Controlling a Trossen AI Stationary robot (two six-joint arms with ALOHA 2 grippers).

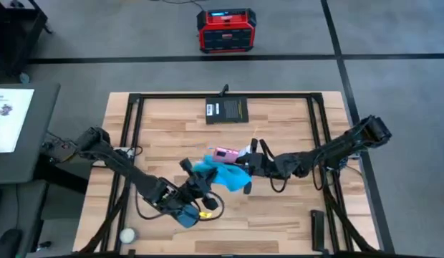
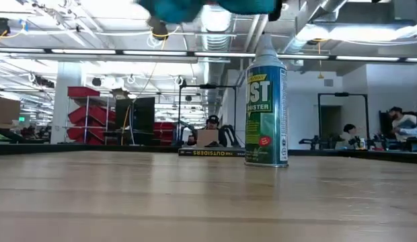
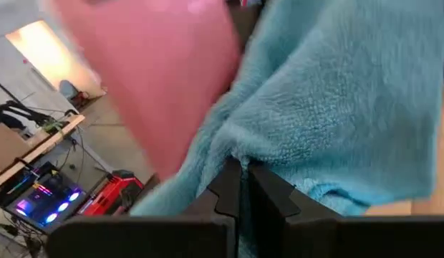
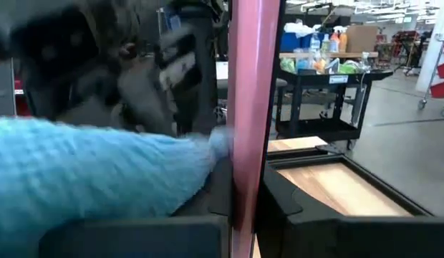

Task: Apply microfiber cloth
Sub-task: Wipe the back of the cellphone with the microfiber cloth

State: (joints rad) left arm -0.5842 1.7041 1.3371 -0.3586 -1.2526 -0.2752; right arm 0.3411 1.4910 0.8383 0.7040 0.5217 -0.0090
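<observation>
Blurred phone [image 3: 161, 79] — half behind cloth [image 3: 336, 107]

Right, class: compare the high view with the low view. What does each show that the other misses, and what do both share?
Only the high view shows both arms over the table: the left gripper shut on the microfiber cloth, the right gripper shut on the pink phone, plus the red box on the floor.

Only the low view shows the duster can standing upright, and people seated in the room behind.

Both share the wooden table, the black book and the blue cloth, which the low view catches only at its top edge.
</observation>
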